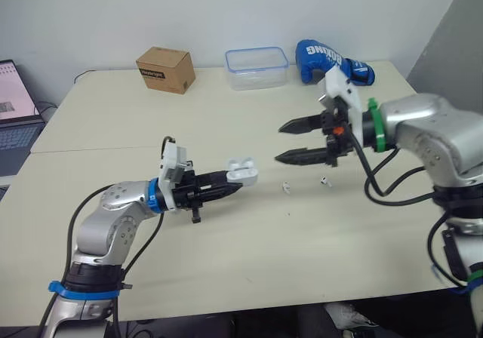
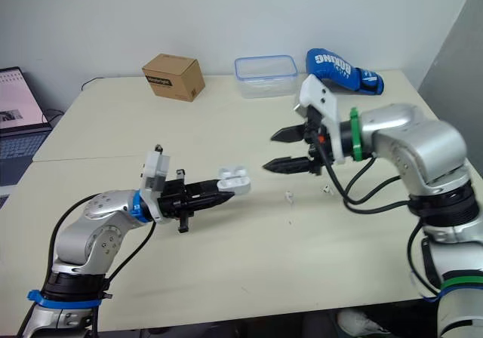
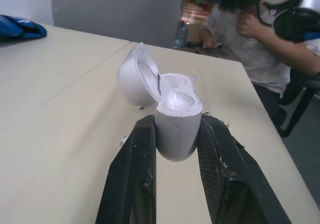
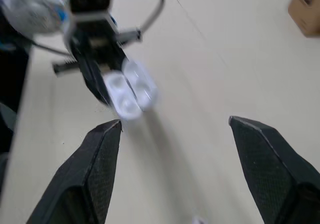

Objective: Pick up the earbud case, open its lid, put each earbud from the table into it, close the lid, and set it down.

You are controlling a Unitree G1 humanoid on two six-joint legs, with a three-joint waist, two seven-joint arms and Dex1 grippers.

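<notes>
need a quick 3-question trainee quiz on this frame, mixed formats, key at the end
1. True or false: the earbud case in the left pincer has its lid closed.
2. The right pincer is: A) open, above the table; B) shut on an earbud; C) shut on the case.
3. How many earbuds lie on the table?
Key: 1 false, the lid is open; 2 A; 3 two.
</notes>
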